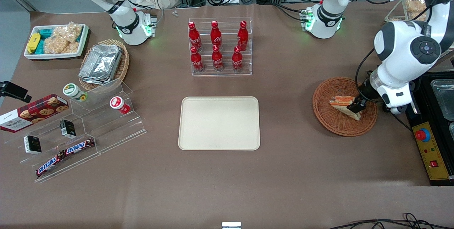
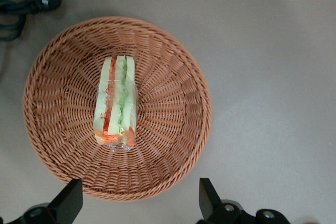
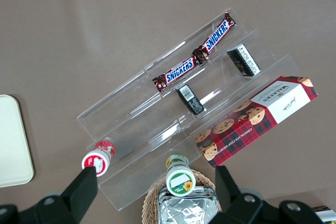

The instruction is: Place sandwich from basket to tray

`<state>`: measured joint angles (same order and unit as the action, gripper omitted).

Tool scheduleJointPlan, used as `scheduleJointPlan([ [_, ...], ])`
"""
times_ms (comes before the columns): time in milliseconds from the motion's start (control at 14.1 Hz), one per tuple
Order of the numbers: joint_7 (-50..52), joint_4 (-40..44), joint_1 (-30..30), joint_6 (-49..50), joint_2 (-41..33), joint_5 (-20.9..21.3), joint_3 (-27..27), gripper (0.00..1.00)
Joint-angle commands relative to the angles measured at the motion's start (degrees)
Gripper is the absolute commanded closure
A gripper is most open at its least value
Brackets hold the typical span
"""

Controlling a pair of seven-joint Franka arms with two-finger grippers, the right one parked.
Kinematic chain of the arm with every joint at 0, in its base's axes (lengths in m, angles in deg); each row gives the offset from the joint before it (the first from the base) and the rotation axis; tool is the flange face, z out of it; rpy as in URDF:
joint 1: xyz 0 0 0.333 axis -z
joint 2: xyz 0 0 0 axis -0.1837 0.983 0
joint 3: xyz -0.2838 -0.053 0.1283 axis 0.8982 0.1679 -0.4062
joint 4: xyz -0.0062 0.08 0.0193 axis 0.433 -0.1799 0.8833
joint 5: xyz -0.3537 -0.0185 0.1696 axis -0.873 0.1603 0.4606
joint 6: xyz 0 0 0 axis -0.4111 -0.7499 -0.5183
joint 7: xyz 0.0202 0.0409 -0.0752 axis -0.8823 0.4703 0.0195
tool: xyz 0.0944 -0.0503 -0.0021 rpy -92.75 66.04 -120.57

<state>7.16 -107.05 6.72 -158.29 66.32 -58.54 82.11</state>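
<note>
The sandwich (image 1: 341, 102) (image 2: 115, 103), a clear-wrapped wedge with orange-red and green layers, lies in the round reddish-brown wicker basket (image 1: 328, 124) (image 2: 173, 77) toward the working arm's end of the table. The left arm's gripper (image 1: 356, 107) (image 2: 139, 199) hangs above the basket, open, with nothing between its fingers. Its black fingertips (image 2: 71, 196) are well above the basket, and the sandwich lies clear of them. The cream tray (image 1: 219, 122) (image 3: 10, 140) sits bare at the middle of the table.
A clear rack of red cola bottles (image 1: 217, 46) stands farther from the front camera than the tray. A black box with a red stop button (image 1: 422, 135) sits beside the basket. Snack shelves (image 1: 81, 129), a foil-container basket (image 1: 103, 64) and a white bin (image 1: 56, 41) lie toward the parked arm's end.
</note>
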Motion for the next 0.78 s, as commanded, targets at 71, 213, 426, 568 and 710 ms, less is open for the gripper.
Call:
scheduleJointPlan([
  [71, 4.2, -0.4, -1.6, -4.8, 4.6, 1.7, -0.2, 0.0],
  [213, 4.2, -0.4, -2.2, -7.1, 6.4, 1.6, -0.2, 0.0],
  [426, 5.1, -0.5, -2.6, -8.1, 7.8, 1.6, -0.2, 0.0],
  [568, 6.0, -0.7, -3.1, -8.9, 8.8, 1.7, -0.2, 0.0],
  [710, 7.2, -0.8, -3.3, -9.8, 10.2, 1.7, -0.2, 0.0],
])
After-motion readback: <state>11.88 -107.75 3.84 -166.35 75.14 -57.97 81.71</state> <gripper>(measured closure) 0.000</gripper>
